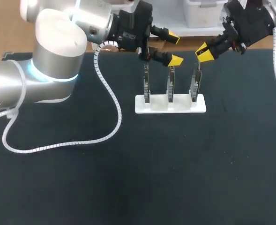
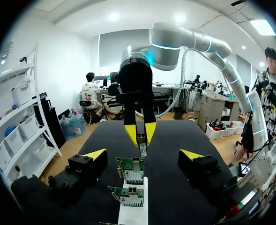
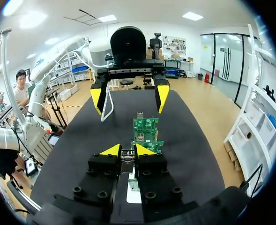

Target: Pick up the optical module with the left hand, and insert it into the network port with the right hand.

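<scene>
Your right gripper [image 1: 204, 52] was shut tight on the little module [image 2: 143, 150]; it held the module just over the top of the end board [image 1: 194, 86] in the white stand [image 1: 175, 107]; your left gripper [image 1: 174, 48] had its fingers wide apart and held nothing, close above the other two boards [image 1: 146, 88]; the stand sat on the black table [image 1: 175, 164].

Black desk [image 1: 175, 178]. White base [image 1: 170, 104] flat on it, near far edge, about mid-width. Three circuit boards [image 1: 170, 84] upright in base, in a row. White spiral cable [image 1: 81, 140] looped across desk's left half, apart from base.
</scene>
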Controlling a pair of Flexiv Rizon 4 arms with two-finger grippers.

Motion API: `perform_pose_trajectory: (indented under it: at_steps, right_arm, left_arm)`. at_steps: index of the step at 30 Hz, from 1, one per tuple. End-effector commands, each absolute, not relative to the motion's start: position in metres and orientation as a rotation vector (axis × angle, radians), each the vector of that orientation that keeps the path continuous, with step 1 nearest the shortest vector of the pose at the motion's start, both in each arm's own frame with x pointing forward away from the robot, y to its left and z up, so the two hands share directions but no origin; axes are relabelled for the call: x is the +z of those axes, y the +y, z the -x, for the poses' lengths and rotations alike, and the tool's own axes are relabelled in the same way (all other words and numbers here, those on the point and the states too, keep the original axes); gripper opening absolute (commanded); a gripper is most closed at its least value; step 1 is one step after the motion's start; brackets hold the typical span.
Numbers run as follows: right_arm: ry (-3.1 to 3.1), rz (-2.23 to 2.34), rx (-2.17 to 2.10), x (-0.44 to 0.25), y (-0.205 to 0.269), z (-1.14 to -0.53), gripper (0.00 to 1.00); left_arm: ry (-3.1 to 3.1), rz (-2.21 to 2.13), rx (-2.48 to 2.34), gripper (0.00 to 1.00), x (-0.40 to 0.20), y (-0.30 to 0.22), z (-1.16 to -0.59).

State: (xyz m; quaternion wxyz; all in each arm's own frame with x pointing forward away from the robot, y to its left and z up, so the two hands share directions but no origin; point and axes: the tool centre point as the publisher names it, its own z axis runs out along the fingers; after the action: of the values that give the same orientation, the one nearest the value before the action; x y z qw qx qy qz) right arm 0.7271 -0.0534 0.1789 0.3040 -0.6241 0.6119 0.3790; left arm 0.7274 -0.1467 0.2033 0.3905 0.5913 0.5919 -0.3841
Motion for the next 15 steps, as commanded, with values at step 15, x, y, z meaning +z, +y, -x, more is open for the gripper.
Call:
perform_pose_trajectory:
  at_steps: [15]
  right_arm:
    - [1.63,1.627,0.982,0.1733,-0.0559,-0.7278,0.0]
  left_arm:
    - [1.508,-1.501,-0.972,1.0,0.2035,-0.1471,-0.7264]
